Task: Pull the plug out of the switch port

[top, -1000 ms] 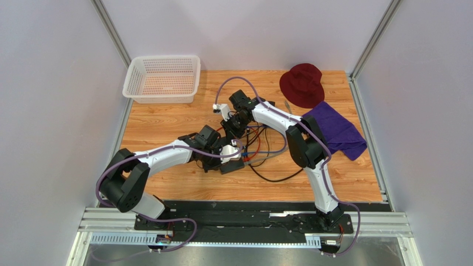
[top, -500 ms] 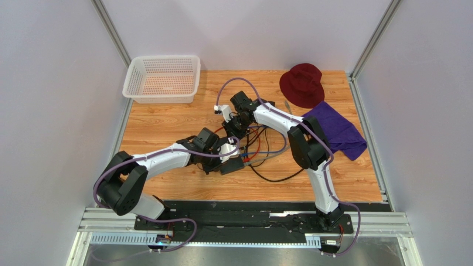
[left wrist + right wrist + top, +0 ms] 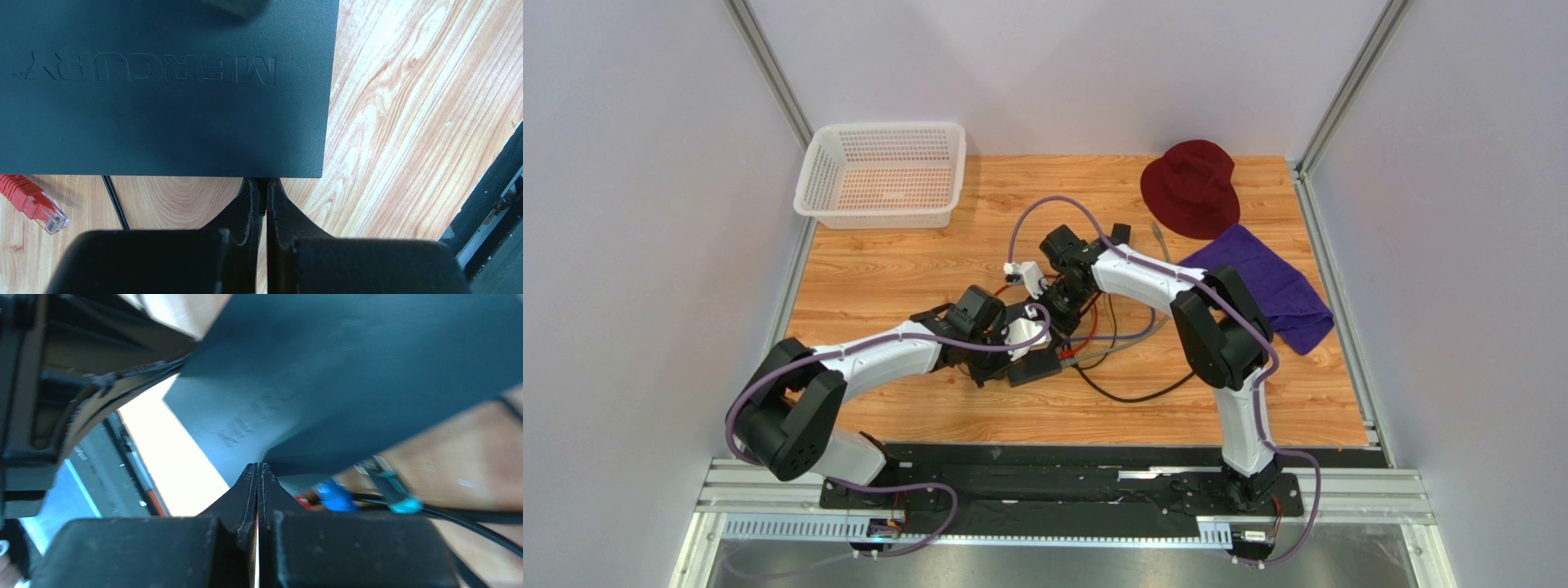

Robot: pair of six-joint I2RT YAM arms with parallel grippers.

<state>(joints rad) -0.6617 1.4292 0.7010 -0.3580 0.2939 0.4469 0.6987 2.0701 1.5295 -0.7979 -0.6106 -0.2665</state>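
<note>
We are working at the middle of the counter [image 3: 891, 282], where the switch [image 3: 166, 110], a flat dark box with raised lettering, is resting between the two arms. We are judging the step in hand as the grip on the plug, since the left arm is holding what looks like a thin black one.

The left claw [image 3: 261, 195] is pressed together, its tips meeting the near edge of the box and apparently pinching the plug there. The right claw [image 3: 258, 478] is likewise pressed together, pinching nothing, and is pointing at the box from the opposite side, near a blue plug [image 3: 334, 496] and a teal plug [image 3: 402, 506]. A red plug [image 3: 37, 205] is lying loose on the counter just beside the box.

For the next move, we are judging that the left claw needs to keep its hold on the plug and draw straight out while the right claw is bracing the box against sliding.

We are not seeing the switch port in any view. The left wrist camera is showing no sockets, and the right wrist view is blurred. We cannot tell whether the blue or the teal plug is seated. From overhead, the arms are covering most of the box.
</note>
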